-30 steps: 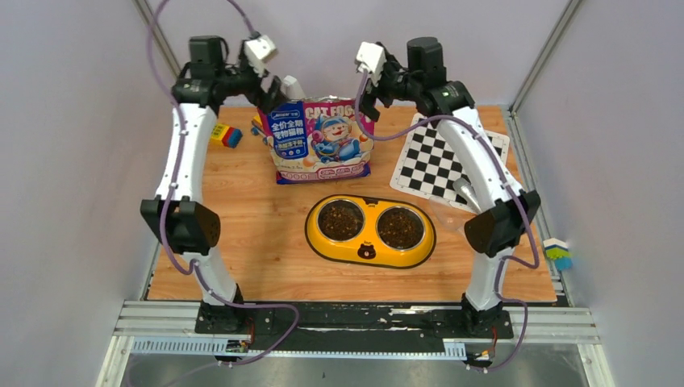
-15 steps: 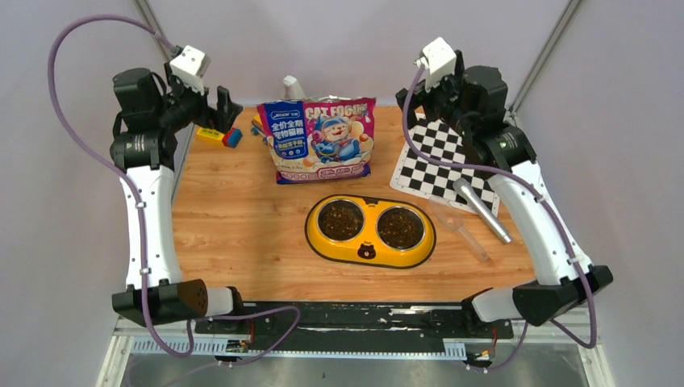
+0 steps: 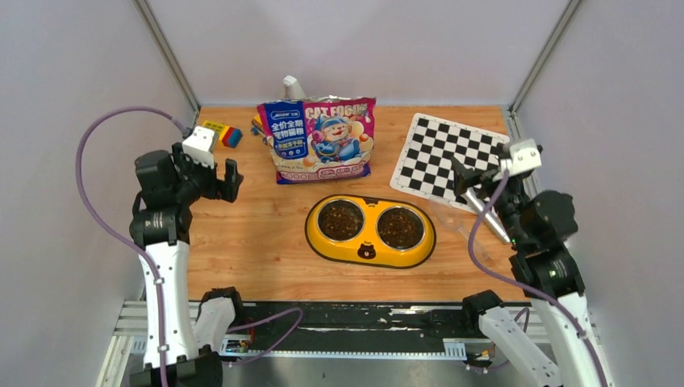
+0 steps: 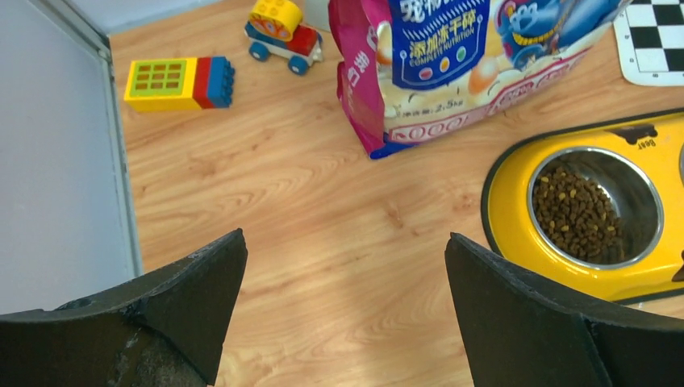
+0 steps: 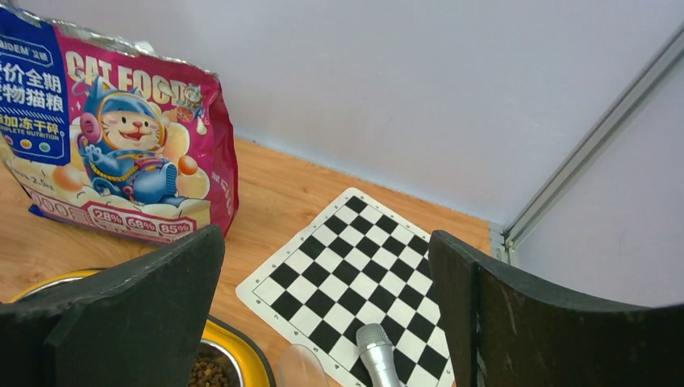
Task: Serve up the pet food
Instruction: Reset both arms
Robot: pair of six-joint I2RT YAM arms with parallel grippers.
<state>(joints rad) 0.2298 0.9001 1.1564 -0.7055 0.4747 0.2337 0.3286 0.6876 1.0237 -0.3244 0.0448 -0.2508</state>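
The pet food [image 3: 340,219] sits in the 2 steel bowls of the yellow feeder [image 3: 367,246], with the bag [image 3: 319,139] upright just behind it. Serving looks basically done. The left gripper [image 4: 345,242] hangs wide open over bare wood, holding nothing. The right gripper [image 5: 327,242] is spread apart too, above the checkered mat [image 5: 347,266]. Best move from here is probably to park the 2 arms high and clear, so nothing clips the bag or nudges the feeder.

Yellow feeder [image 3: 370,252], checkerboard mat [image 3: 440,157], toy blocks [image 3: 223,134]
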